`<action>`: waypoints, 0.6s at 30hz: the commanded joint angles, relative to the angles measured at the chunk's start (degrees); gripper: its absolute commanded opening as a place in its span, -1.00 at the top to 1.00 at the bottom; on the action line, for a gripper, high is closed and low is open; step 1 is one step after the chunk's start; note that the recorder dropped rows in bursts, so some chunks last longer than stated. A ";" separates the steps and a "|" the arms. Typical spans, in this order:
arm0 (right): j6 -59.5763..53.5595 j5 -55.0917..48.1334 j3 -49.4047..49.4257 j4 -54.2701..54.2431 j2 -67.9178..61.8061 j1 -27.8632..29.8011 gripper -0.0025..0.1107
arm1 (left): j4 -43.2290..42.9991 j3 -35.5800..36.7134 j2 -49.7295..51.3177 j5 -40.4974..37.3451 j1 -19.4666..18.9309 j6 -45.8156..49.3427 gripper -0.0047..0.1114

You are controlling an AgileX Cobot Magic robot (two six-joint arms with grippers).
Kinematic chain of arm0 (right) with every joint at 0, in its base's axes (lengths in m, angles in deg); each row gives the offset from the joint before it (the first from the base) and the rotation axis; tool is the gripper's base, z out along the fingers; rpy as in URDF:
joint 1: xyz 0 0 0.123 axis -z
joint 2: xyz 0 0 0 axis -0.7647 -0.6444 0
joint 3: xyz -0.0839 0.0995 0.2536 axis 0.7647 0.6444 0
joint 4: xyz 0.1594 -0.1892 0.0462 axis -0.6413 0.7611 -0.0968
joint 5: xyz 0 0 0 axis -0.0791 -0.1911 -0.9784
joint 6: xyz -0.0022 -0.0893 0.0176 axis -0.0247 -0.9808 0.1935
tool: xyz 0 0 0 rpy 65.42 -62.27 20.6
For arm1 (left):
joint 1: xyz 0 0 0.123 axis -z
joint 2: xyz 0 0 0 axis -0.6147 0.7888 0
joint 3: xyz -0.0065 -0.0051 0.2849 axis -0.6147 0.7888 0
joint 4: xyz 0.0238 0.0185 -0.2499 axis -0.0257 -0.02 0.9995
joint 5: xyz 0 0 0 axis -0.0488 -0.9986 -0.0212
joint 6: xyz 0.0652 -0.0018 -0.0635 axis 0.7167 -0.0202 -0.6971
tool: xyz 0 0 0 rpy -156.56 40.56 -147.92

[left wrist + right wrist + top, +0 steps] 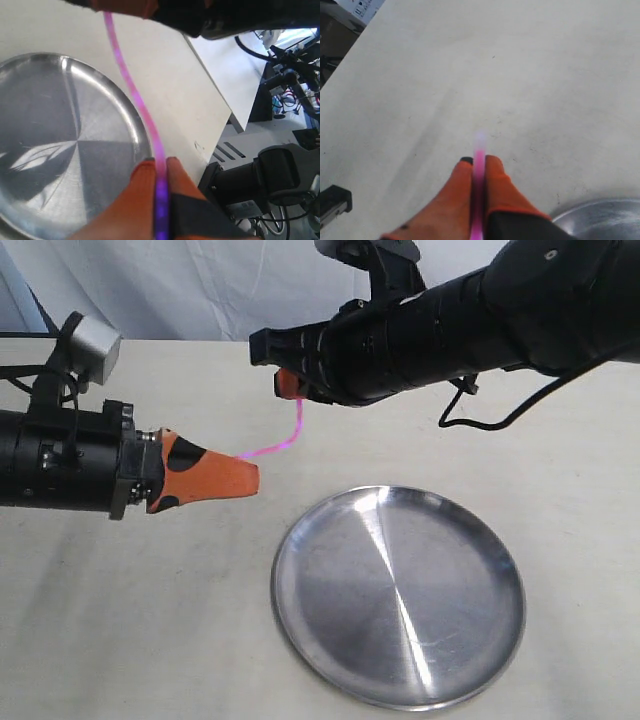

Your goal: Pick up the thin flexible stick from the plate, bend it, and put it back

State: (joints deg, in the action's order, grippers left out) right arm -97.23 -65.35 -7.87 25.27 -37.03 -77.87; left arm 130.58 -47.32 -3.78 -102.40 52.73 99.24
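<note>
Both ends are pinched. Beyond the plate, my left gripper clamps one end of the thin flexible stick, my right gripper the other; it arcs in the air between. Feather-light, springy and slick, I'd judge, so I grip near the tips.

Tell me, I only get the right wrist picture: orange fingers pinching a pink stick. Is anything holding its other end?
Observer: Yes. The left gripper pinches the other end of the thin flexible stick; the right gripper holds your end.
Operator: Is it straight between them?
Observer: No, it bows in a curve from one gripper to the other.
Operator: And that silver sliver in my corner?
Observer: That is the rim of a round plate lying on the table; the stick is up in the air, not on it.
</note>
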 commanded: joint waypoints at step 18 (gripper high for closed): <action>-2.97 -13.31 -0.24 2.08 0.48 -0.06 0.96 | 7.91 -0.23 0.12 2.89 -0.25 3.02 0.92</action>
State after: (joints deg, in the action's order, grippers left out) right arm -99.51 -74.84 -7.87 28.52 -37.03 -77.55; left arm 134.91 -47.32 -3.67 -102.64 52.73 102.04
